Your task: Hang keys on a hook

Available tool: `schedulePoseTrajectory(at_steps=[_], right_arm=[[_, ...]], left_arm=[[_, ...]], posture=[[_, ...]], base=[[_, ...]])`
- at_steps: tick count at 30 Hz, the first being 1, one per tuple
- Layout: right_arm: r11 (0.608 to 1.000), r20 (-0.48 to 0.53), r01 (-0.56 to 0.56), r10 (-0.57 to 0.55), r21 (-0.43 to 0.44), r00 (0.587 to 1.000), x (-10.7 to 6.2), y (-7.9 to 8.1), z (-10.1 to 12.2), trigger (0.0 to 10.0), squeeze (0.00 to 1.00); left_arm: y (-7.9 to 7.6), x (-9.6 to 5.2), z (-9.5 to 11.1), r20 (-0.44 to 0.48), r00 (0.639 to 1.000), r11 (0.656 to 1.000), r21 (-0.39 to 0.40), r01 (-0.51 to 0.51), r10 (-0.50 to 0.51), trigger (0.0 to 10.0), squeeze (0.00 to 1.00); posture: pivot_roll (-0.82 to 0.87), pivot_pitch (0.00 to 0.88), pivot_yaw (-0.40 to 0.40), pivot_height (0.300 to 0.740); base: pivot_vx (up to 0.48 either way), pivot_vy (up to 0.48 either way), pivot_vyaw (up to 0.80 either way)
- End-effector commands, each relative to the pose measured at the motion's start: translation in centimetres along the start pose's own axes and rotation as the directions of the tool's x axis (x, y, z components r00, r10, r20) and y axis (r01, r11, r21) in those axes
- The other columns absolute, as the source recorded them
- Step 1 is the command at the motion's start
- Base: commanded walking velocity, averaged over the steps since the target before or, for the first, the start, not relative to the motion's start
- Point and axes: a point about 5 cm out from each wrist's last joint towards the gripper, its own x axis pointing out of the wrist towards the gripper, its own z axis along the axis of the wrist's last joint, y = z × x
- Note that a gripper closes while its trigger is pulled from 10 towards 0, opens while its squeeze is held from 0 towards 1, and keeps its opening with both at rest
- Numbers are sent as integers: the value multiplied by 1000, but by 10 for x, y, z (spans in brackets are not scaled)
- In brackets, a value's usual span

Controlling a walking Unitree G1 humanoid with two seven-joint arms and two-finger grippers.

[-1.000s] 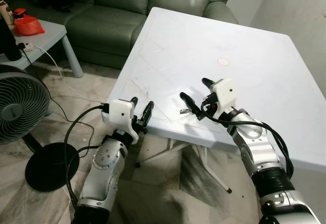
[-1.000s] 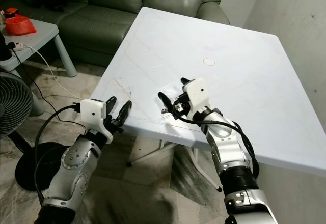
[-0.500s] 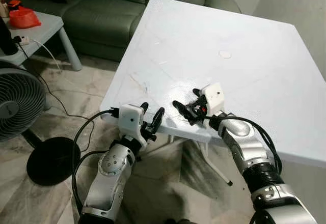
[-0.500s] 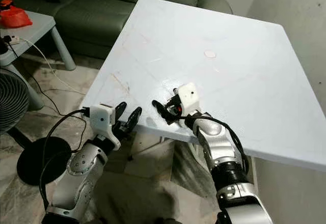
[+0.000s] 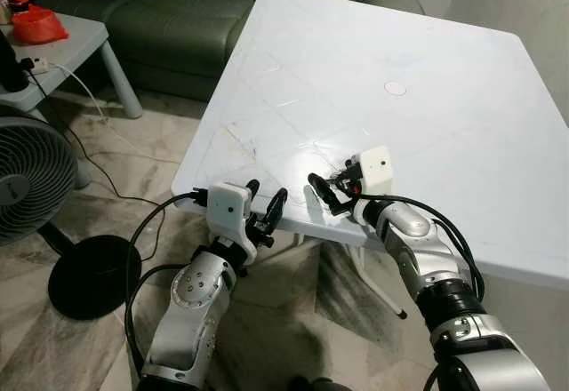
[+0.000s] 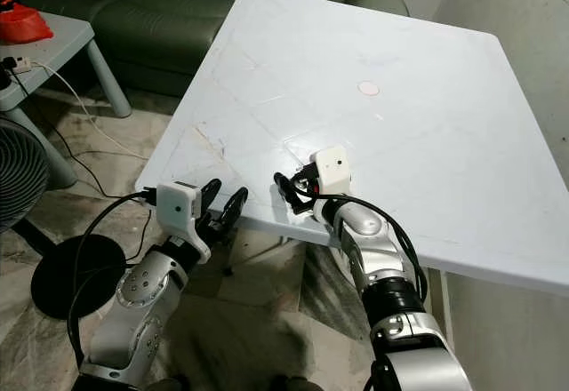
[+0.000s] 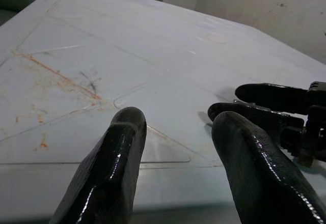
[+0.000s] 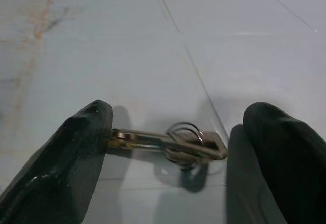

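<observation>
Lying between open right hand (image 8: 173, 152) fingers on table (image 5: 444, 98): keys (image 8: 173, 143).

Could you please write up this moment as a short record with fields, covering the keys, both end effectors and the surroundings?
keys: metal key with rings, lying flat on the white table near its front edge
right end effector: open, low over the table, fingers either side of the keys, one fingertip touching the key's end
left end effector: open, in front of the table's edge, holding nothing
hook: none to be seen
surroundings: green sofa, fan, side table
</observation>
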Motion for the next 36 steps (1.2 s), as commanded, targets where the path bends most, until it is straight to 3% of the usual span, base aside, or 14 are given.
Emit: schedulePoseTrajectory(at_steps=[1, 2, 3, 4, 5, 36], right_arm=[[1000, 0, 21, -21, -9, 1000, -3, -11, 1, 9961, 0], [1000, 0, 20, -20, -16, 1000, -4, -12, 1, 9373, 0], [1000, 2, 19, -19, -23, 1000, -4, -13, 1, 7137, 0], [999, -3, 23, -23, -25, 1000, -4, -15, 1, 7137, 0], [999, -8, 28, -28, -25, 1000, -6, -18, 0, 0, 0], [998, 24, 40, -39, -40, 999, -8, -23, 0, 0, 0]], left_arm=[[-3, -1, 2, 3, 1000, 1000, -3, 11, -11, 10000, 0], [-3, 0, 2, 3, 1000, 1000, -3, 10, -10, 10000, 0], [-3, 0, 2, 2, 1000, 1000, -2, 10, -10, 10000, 0], [-3, 0, 2, 2, 1000, 1000, -2, 9, -9, 10000, 0], [-2, 1, 3, 5, 1000, 1000, -2, 8, -8, 10000, 0], [-4, 3, 4, 16, 1000, 1000, 6, 22, -22, 10000, 0]], posture=[[44, 195, -102, 740], [44, 196, -103, 740], [44, 196, -103, 740], [44, 194, -103, 740], [45, 191, -102, 740], [49, 156, -90, 740]], base=[[0, 0, 0], [0, 0, 0], [0, 0, 0], [0, 0, 0], [0, 0, 0], [0, 0, 0]])
